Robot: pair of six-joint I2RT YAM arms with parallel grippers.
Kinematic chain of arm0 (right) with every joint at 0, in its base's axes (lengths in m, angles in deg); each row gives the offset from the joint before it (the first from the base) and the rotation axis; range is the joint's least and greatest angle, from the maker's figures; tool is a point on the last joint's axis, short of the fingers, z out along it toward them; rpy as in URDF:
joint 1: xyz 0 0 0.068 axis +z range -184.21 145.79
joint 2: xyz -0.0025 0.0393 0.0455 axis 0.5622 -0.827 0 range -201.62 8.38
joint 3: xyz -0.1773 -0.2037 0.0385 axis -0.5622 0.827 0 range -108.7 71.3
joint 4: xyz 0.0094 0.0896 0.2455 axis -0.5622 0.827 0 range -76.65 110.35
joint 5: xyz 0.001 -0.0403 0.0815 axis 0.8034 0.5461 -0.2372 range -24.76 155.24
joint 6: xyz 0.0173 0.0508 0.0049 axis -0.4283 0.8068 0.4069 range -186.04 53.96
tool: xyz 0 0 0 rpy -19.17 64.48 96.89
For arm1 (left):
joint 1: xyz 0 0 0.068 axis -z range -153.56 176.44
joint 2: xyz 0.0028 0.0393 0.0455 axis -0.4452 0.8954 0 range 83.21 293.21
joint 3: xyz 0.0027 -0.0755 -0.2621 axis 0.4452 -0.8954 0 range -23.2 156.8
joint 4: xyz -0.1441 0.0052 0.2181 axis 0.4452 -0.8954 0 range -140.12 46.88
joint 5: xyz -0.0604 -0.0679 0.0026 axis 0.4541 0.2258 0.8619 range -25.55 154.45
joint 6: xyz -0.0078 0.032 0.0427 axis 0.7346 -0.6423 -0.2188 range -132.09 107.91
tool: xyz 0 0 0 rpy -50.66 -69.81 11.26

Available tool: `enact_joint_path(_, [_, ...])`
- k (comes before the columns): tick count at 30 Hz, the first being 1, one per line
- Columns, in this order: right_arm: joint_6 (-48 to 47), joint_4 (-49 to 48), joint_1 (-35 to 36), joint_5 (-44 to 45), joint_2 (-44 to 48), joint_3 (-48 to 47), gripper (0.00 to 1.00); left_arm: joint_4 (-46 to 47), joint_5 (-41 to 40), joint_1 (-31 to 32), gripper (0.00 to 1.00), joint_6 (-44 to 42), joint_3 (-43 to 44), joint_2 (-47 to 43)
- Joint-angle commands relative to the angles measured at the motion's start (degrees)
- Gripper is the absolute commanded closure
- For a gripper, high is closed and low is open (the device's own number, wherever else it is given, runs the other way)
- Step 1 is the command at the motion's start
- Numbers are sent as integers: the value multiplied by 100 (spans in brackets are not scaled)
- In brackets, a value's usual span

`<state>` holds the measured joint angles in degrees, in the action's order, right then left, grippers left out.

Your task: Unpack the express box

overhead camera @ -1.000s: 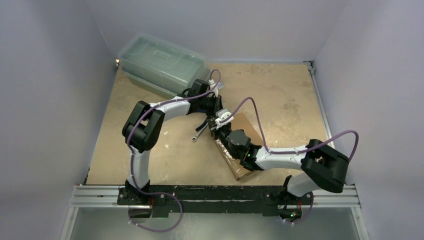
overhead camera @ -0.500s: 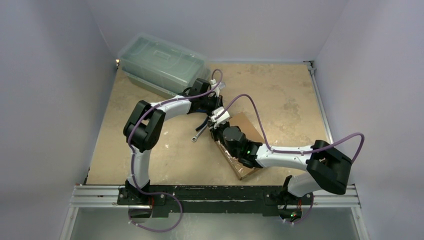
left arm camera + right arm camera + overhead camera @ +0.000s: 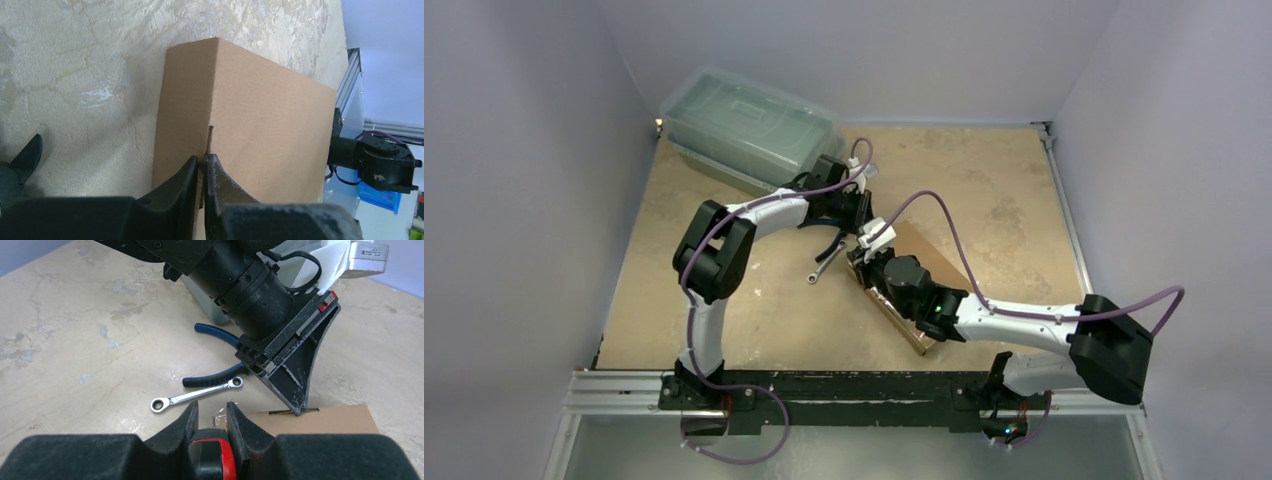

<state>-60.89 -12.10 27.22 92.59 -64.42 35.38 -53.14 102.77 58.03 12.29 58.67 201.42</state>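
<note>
The right hand point(image 3: 212, 407) stays at the box point(image 3: 270, 120) while its elbow has swung out toward the worktop's point(image 3: 1004, 200) right edge. It is clamped on a red-and-black thing point(image 3: 212, 460). The left hand point(image 3: 202, 161), nearly shut, touches the flap's slit. The box lies closed, mid-worktop, slanting toward the near edge, with the wrench point(image 3: 195, 396) and pliers point(image 3: 210, 381) just beside it. The lidded bin point(image 3: 744, 125) sits at the far left corner, contents unclear.

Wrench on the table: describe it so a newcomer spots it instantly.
From the grey-green lidded container at the far left corner of the table, come nearer to the brown cardboard box. Just left of it lies the ratchet wrench, beside pliers. It alone is bare shiny metal, ringed at both ends; the pliers have dark grips.
</note>
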Motion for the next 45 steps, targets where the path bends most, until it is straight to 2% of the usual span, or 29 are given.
enact_joint_path(1, [14,-561,27,-355,-43,237,100,-239,-529,-22,85,-167,-99,-55])
enact_joint_path(6, [-217,-819,27,-371,-147,291,100,-356,-573,-293,61,391,-239,-739])
enact_joint_path(7, [-236,-830,27,-371,-143,297,100,-474,-640,-362,48,483,-245,-900])
enact_joint_path(8, [-249,-860,27,-380,-135,316,100,-614,-751,-427,43,571,-256,-1053])
enact_joint_path(9, [-259,-895,27,-384,-112,342,100,-795,-868,-479,42,635,-286,-1262])
enact_joint_path(13, [-260,-1053,27,-305,-34,493,100,-1004,-1376,-793,42,1213,-787,-2009])
enact_joint_path(16, [-228,-1106,27,-235,-4,545,100,-1474,-1763,-896,47,1474,-1038,-2423])
enact_joint_path(18, [-217,-1129,27,-195,31,574,100,-1463,-2011,-940,47,1853,-1521,-2833])
enact_joint_path(21, [-212,-1162,27,-141,76,603,100,-990,-2035,-971,49,2520,-2412,-3469])
enact_joint_path(25, [-233,-1179,26,-128,106,629,100,245,-1710,-958,53,3454,-3498,-3938])
enact_joint_path(31, [-233,-1179,27,-125,191,660,100,1254,-1815,-335,47,3957,-3779,-3572])
enact_joint_path(37, [-251,-1208,27,-109,311,716,100,2032,-2357,18,55,4865,-4211,-3373])
enact_joint_path(40, [-266,-1207,27,-112,353,727,100,2054,-2452,114,60,5020,-4197,-3261])
enact_joint_path(45, [-282,-1235,27,-112,332,728,100,1888,-2523,251,59,5064,-4128,-3150])
